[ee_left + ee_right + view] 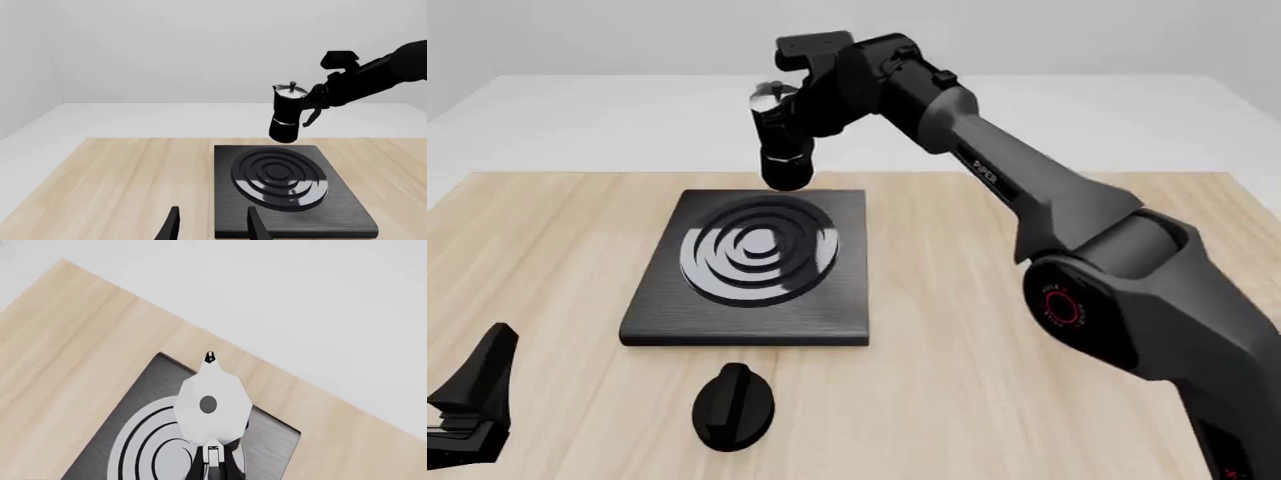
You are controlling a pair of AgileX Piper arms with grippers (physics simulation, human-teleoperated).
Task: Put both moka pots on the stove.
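One moka pot [785, 140] hangs upright in the air over the stove's far edge, held by its side handle in my right gripper [810, 108], which is shut on it. It also shows in the left wrist view [287, 112] and, from above, its silver lid shows in the right wrist view [210, 407]. The stove [841, 290] lies flat on the table with nothing on its burner rings [757, 250]. My left gripper [474, 400] is open and empty near the table's front left edge, with its fingers [172, 225] apart. The second moka pot is out of view.
A black oval knob [734, 405] lies on the wooden table [988, 330] just in front of the stove. The right arm [1054, 200] stretches diagonally over the table's right half to the far side of the stove.
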